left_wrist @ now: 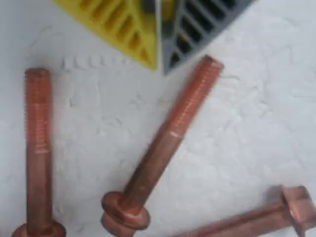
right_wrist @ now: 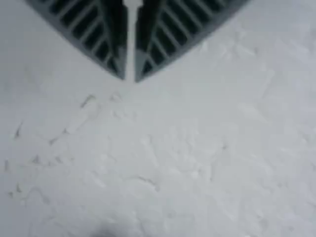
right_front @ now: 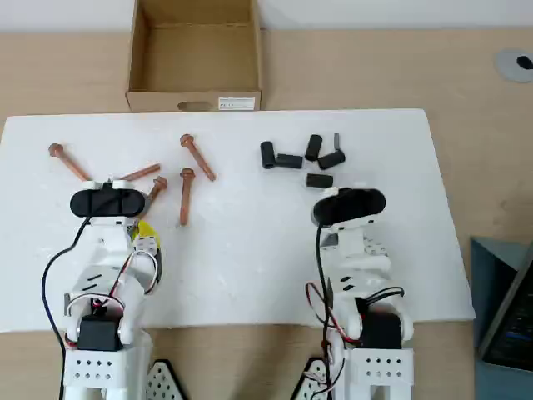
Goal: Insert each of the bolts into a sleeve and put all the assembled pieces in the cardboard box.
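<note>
Bolts: count and location, please?

Reply: Five, all bare, scattered on the white mat on the left arm's side. The sleeves lie in a loose cluster well apart from them, ahead of the right arm.

Query: Anything assembled or boxed?

Reply: Nothing. No bolt sits in a sleeve, and the cardboard box beyond the mat holds no pieces. In my judgement the task is at its start, with every insertion and every placement outstanding.

Query: Condition of the tools?

Reply: The left gripper is clenched on nothing, its tips hanging just beside the threaded end of one bolt. The right gripper is likewise closed and empty, over bare mat. Either must open before any pick-up.
</note>
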### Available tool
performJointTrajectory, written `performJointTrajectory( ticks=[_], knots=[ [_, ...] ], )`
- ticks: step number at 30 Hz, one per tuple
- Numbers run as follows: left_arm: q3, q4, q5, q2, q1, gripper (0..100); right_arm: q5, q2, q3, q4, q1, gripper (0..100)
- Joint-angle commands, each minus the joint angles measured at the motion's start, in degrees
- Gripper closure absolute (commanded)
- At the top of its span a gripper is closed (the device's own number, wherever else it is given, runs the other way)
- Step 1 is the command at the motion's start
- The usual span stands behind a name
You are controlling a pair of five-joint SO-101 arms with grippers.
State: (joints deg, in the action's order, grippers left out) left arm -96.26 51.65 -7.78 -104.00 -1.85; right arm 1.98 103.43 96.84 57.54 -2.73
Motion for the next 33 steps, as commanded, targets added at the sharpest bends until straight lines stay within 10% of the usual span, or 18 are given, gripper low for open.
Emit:
performJointTrajectory(
  ticks=[1,14,22,33],
  knots=[
    [-0.7,-0.5,0.2,-0.2,0.4,99,0.5,5.6,0.0,-1.7,-0.5,98.6],
    [2.5,-0.5,0.2,0.1,0.4,99,0.5,5.1,-5.2,1.5,-0.5,98.6],
    [14.3,13.7,0.2,0.2,0.4,77,1.2,5.0,-11.3,7.5,0.8,98.6],
    [27.3,5.5,0.2,15.9,0.4,77,2.1,-15.2,-29.1,7.6,1.0,98.6]
  ],
)
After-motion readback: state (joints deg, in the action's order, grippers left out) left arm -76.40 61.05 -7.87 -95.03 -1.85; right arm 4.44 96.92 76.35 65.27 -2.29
